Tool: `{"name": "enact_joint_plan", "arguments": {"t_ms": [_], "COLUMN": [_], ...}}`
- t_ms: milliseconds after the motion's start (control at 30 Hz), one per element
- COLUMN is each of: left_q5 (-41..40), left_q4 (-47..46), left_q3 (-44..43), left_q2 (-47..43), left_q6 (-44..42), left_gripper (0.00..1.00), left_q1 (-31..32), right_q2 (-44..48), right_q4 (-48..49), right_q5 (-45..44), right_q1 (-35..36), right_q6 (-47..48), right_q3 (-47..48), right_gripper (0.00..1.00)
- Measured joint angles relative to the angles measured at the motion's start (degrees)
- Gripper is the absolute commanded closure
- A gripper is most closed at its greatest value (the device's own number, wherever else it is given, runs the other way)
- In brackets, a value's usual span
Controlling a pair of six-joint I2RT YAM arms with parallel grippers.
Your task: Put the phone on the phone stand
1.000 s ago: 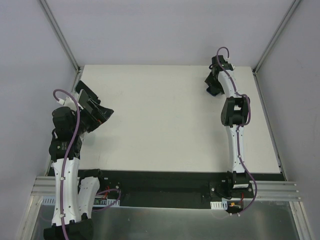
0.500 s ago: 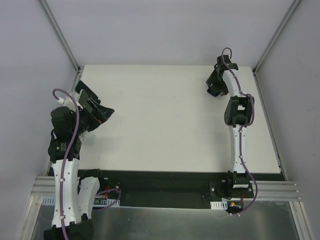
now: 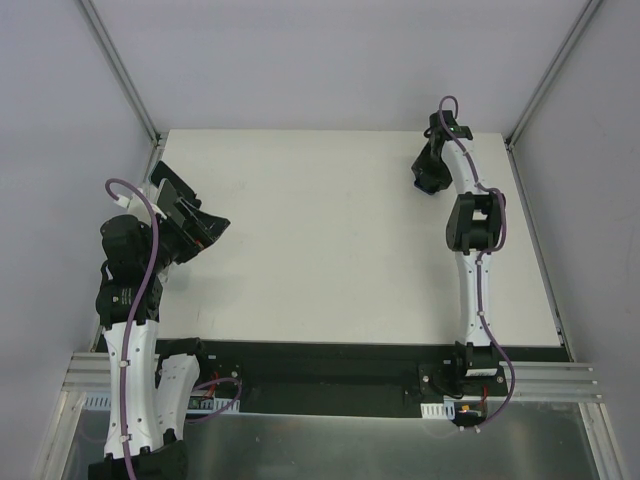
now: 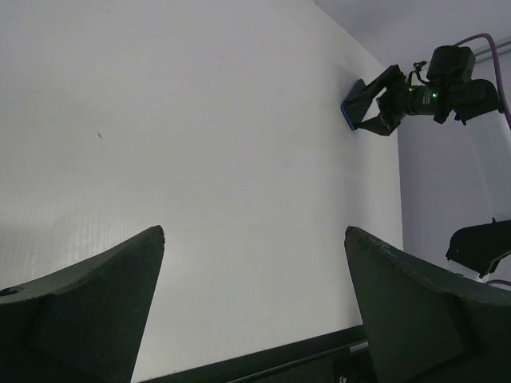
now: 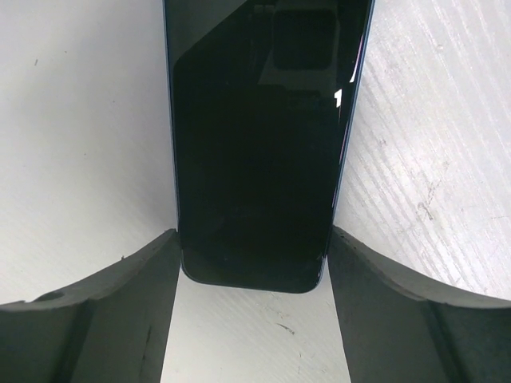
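Phone [image 5: 255,136], right wrist view: fills the middle, dark glossy face toward the camera, long axis pointing straight away from the right gripper [image 5: 251,239]; sits with its near short end between the fingers [image 5: 96,319], apparently pinched on both long edges. Left wrist view: shows the left gripper [image 4: 254,239] spread wide, holding nothing; puts the phone well apart, far across the table [image 4: 200,159]. Top view: confirms the right arm as the nearer one, at the far right corner; finds the dark phone stand at the far left corner, behind the left gripper, so the carry goes left.
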State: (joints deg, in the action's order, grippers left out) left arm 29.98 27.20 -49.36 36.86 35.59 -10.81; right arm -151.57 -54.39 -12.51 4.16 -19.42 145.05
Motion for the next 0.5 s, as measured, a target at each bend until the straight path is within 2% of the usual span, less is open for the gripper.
{"name": "enact_joint_plan", "arguments": {"t_ms": [167, 233, 300, 500], "left_q5": [0.1, 0.1, 0.3, 1.7], "left_q4": [0.0, 0.0, 0.0, 0.0], "left_q3": [0.0, 0.0, 0.0, 0.0], "left_q2": [0.0, 0.0, 0.0, -0.2], "left_q6": [0.0, 0.0, 0.0, -0.1], "left_gripper": [0.07, 0.07, 0.07, 0.07], "left_q1": [0.0, 0.0, 0.0, 0.0], "right_q2": [1.4, 3.7, 6.6, 16.6], "right_q4": [1.3, 2.9, 4.5, 5.1], "right_q5": [0.7, 1.4, 2.4, 4.3], "right_q1": [0.0, 0.2, 0.6, 4.5], "right_q6": [0.5, 1.0, 1.7, 5.2], "right_q3": [-2.7, -7.0, -12.5, -28.9], "right_gripper": [0.43, 0.43, 0.55, 0.53]}}
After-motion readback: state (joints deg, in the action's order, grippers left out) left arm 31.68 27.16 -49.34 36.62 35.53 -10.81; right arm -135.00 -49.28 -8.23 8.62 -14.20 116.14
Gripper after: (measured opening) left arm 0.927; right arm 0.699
